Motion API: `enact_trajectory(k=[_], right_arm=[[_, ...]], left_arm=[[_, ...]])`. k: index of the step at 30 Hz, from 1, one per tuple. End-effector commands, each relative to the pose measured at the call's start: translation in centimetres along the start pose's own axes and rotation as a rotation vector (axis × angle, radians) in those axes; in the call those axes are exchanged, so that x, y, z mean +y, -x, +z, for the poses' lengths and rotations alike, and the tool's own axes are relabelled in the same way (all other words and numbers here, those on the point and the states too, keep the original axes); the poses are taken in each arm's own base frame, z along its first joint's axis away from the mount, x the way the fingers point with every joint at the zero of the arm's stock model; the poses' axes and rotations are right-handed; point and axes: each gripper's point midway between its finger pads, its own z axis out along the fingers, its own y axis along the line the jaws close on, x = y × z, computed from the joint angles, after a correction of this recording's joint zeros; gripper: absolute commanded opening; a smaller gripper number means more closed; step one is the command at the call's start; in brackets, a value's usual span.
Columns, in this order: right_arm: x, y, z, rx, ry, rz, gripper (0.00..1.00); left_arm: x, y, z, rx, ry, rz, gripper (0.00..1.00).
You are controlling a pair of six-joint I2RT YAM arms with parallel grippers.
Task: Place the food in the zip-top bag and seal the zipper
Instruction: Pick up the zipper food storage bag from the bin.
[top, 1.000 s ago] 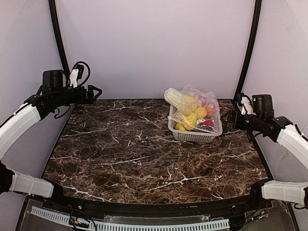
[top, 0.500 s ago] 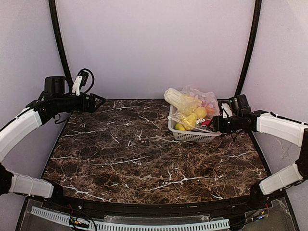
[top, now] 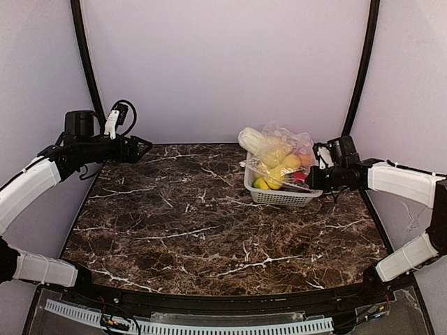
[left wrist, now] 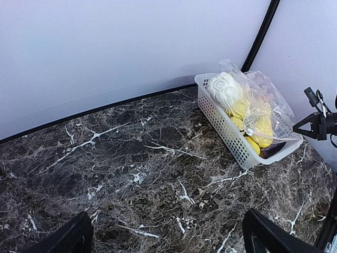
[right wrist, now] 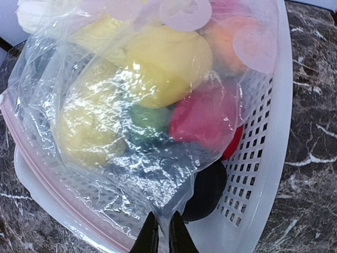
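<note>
The right hand [right wrist: 163, 232] has its fingers drawn together, pinching a fold of the zip-top bag [right wrist: 121, 153]. The bag, with yellow, red and green food [right wrist: 168, 63] beneath it, lies in the white basket [right wrist: 271, 147] at the far right of the counter [top: 209, 223]. The left hand [left wrist: 166, 234] has its fingers wide apart, holding nothing, above the counter's far left corner.

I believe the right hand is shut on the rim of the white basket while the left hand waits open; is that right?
Not quite: the right hand is shut on the clear film of the zip-top bag, not on the rim of the white basket, as the right wrist view shows. The left hand does wait open.
</note>
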Motion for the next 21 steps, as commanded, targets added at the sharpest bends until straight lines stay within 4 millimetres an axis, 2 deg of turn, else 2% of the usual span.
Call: enact_trajectory(k=[1, 6, 9, 12, 16, 21], right_arm=[[1.9, 3.5, -2.0, -0.114, 0.057, -0.043, 0.01], [3.6, 4.7, -4.1, -0.149, 0.127, -0.08, 0.0], [5.8, 5.4, -6.1, -0.156, 0.228, -0.126, 0.0], [8.8, 5.8, -8.8, -0.155, 0.363, -0.178, 0.0], [14.2, 5.3, -13.3, -0.126, 0.616, -0.252, 0.0], [20.2, 4.0, -19.7, -0.093, 0.907, -0.315, 0.0]], left_arm=[[-0.3, 0.2, -0.7, -0.029, -0.004, 0.023, 1.0], [-0.8, 0.7, -1.1, -0.058, -0.024, 0.034, 1.0], [-0.9, 1.1, -1.7, -0.093, -0.013, 0.049, 1.0], [-0.8, 2.3, -3.4, -0.184, 0.028, 0.074, 1.0], [-1.3, 2.9, -4.9, -0.251, 0.034, 0.113, 1.0], [-3.6, 3.8, -5.9, -0.304, -0.072, 0.176, 1.0]])
